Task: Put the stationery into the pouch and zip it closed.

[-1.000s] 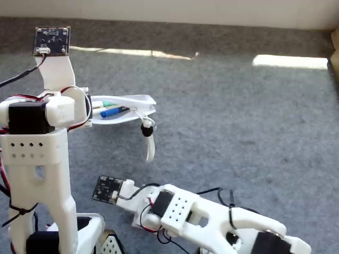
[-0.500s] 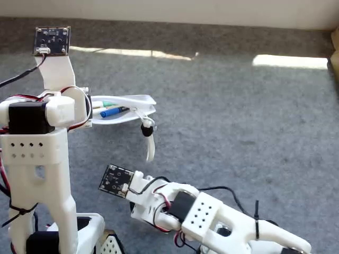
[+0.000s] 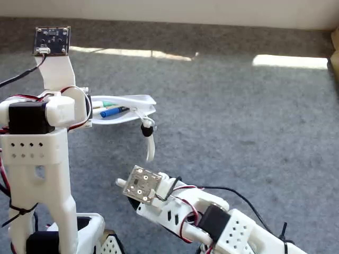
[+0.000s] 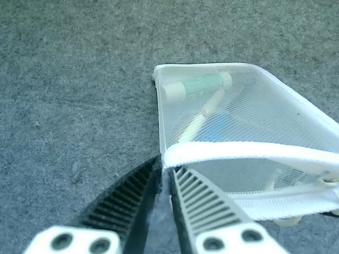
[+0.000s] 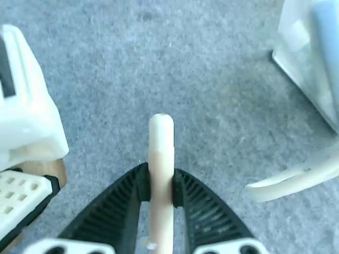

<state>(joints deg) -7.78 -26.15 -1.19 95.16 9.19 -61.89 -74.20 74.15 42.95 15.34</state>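
In the high view, the pouch [image 3: 127, 114] is at ten o'clock from centre, held up off the carpet. It is white see-through mesh with a white zip band, and the left gripper [image 4: 164, 166] pinches one end. Inside I see a blue pen [image 3: 114, 111] and a green-and-white tube [image 4: 198, 84]. A white strap [image 3: 150, 148] trails from the pouch toward six o'clock. A cream stick [image 5: 160, 153] sits clamped in the right gripper [image 5: 160, 172], reaching past its tips.

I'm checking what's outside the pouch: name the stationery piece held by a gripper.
The cream stick, clamped in the right gripper. The blue pen and the green tube lie inside the mesh pouch instead.
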